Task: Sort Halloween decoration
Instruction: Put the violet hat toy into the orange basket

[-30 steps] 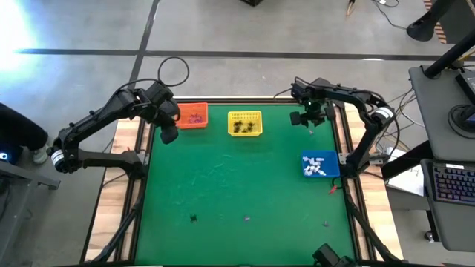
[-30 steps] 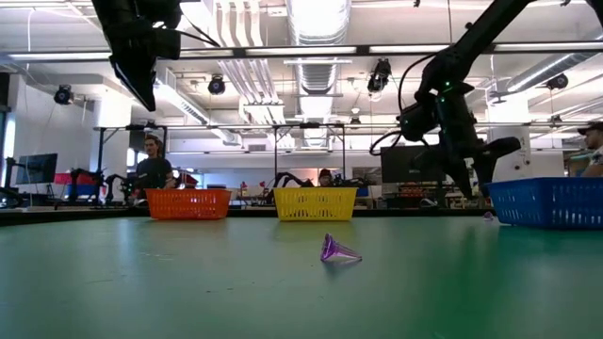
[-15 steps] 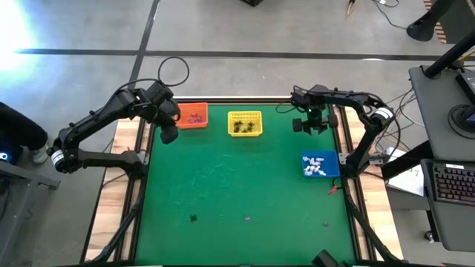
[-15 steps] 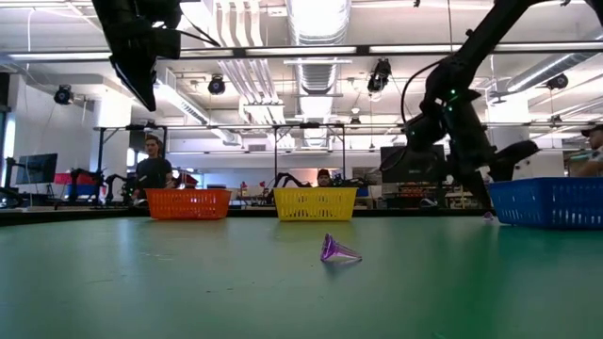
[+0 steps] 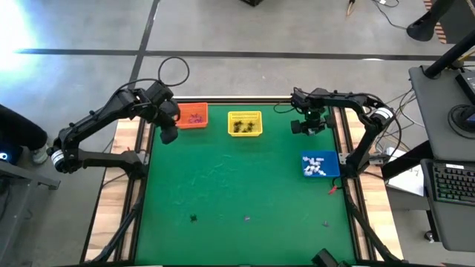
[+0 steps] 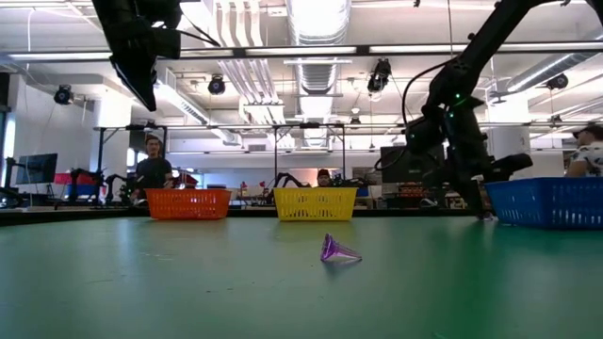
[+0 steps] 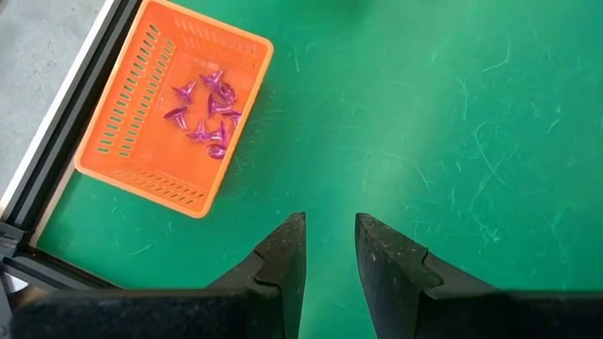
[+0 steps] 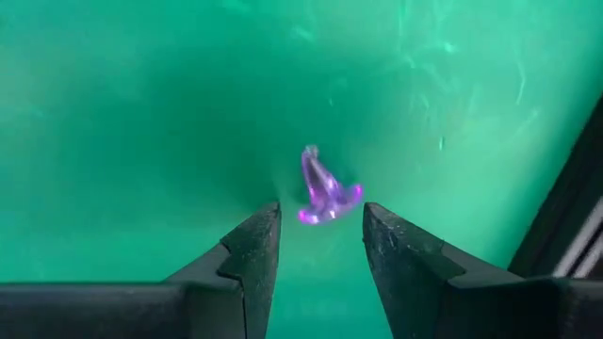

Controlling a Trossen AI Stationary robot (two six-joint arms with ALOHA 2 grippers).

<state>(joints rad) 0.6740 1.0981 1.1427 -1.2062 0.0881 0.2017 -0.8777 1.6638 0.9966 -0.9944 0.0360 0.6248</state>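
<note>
Right wrist view shows my right hand [image 8: 320,247] with fingers apart above a purple trinket [image 8: 325,188] lying free on the bench [image 5: 237,185], near its far right edge. My left hand [image 7: 329,250], fingers narrowly parted, holds nothing beside the orange basket [image 7: 122,160].

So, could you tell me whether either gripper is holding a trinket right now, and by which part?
Nothing is held. The right gripper is open, with a purple trinket lying on the mat just ahead of its fingertips. The left gripper is open and empty beside the orange basket.
</note>
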